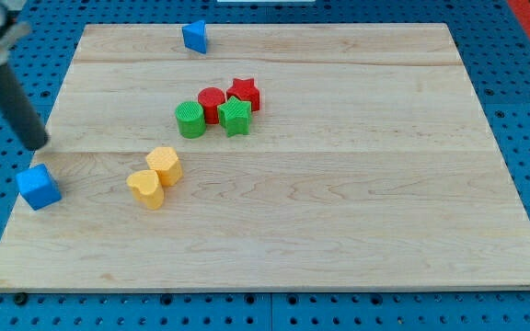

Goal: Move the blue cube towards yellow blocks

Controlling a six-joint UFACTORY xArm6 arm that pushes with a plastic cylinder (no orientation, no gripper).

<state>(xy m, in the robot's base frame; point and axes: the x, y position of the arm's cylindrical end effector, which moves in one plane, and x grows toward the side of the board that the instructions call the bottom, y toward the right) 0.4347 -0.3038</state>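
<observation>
The blue cube sits at the board's left edge, partly off the wood. My tip is just above it in the view, a short gap away, not touching. Two yellow blocks lie to the cube's right: a yellow hexagonal block and a yellow heart-like block, touching each other.
A second blue block sits near the board's top edge. A cluster in the middle holds a green cylinder, a red cylinder, a green star and a red star. The wooden board lies on blue pegboard.
</observation>
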